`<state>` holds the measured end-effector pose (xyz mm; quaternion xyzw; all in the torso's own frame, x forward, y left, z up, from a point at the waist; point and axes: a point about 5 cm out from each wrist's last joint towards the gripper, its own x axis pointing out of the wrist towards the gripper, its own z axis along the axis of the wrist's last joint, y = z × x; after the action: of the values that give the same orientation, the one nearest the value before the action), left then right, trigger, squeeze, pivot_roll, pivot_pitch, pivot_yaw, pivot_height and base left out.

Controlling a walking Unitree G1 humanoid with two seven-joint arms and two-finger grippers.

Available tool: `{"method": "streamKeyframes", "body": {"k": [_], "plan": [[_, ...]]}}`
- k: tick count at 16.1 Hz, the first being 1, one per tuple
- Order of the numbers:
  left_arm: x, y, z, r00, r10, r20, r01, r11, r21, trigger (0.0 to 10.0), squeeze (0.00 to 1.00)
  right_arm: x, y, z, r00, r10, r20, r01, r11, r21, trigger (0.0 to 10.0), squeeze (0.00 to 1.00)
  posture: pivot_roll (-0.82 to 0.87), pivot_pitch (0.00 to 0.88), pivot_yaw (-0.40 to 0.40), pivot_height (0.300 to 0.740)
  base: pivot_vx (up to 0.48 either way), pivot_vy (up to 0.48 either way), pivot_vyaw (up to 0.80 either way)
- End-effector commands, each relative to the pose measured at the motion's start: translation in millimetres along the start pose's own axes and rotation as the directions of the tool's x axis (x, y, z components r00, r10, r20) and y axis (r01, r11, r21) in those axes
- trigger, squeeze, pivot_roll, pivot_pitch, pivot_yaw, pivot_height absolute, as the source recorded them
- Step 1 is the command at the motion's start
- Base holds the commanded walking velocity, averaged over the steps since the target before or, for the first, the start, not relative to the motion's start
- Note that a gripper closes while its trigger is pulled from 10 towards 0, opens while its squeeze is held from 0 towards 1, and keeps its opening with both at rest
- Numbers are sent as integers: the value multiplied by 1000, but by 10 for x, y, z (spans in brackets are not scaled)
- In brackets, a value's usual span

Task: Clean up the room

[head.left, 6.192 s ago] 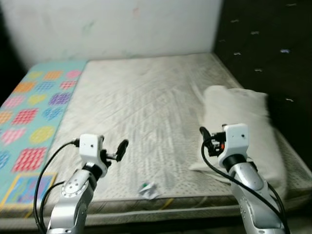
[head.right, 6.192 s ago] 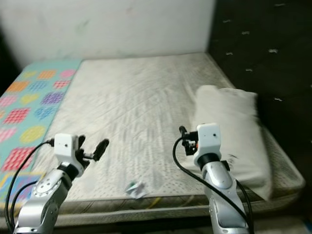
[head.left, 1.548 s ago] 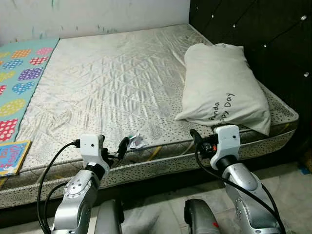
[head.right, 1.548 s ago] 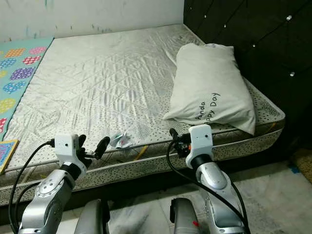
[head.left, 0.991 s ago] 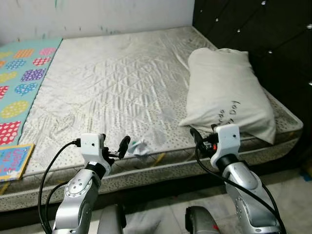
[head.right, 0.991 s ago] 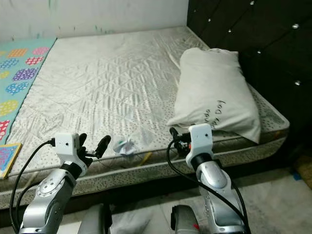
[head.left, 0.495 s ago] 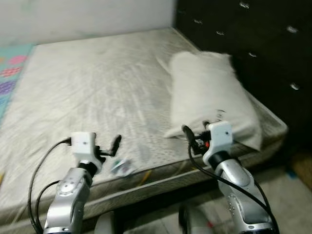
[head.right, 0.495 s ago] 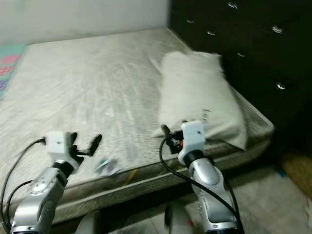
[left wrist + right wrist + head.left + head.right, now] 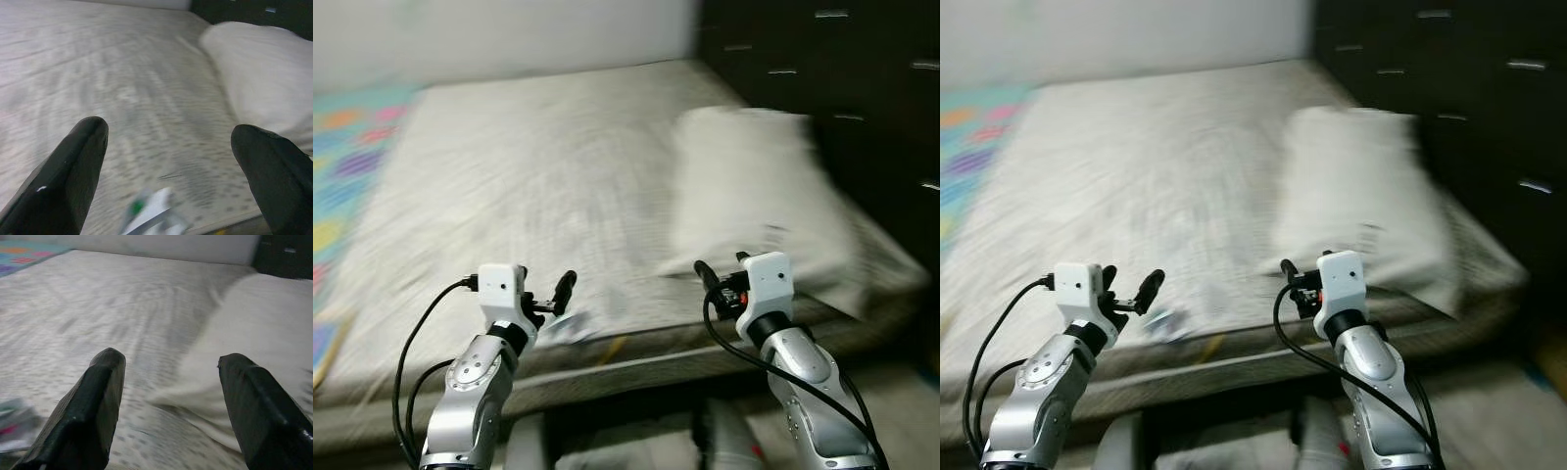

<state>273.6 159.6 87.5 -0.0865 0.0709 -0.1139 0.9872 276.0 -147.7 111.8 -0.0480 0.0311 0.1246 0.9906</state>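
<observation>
A bare quilted mattress (image 9: pixel 538 166) takes up most of the blurred head views, with a dark tufted headboard (image 9: pixel 822 69) along the robot's right side and a colourful patterned mat (image 9: pixel 347 166) along its left edge. A pale pillow (image 9: pixel 754 196) lies on the mattress next to the headboard. Both silver arms are raised before the near edge of the bed. The left gripper (image 9: pixel 171 161) has its two black fingers (image 9: pixel 73 166) spread wide and holds nothing; just beyond it, at the near edge of the mattress, lies a small crumpled white wrapper (image 9: pixel 570 328) with a touch of green. The right gripper (image 9: pixel 168 401) is likewise spread wide with nothing between its fingers, and points toward the near end of the pillow.
</observation>
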Motion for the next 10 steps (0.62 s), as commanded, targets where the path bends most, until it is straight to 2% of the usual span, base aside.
{"method": "streamKeyframes", "body": {"k": [1,10], "plan": [[2,36,-19,1000,17,-20,-17,1000,6,10000,0,11,25,44,1000,5,17,-5,1000,0,10000,0,-248,0,38,591,0,0,800],[32,132,-198,988,60,-144,-66,997,-36,10000,0,-58,-49,30,1000,-22,-2,22,1000,14,10000,0,-243,8,21,591,0,0,0]]}}
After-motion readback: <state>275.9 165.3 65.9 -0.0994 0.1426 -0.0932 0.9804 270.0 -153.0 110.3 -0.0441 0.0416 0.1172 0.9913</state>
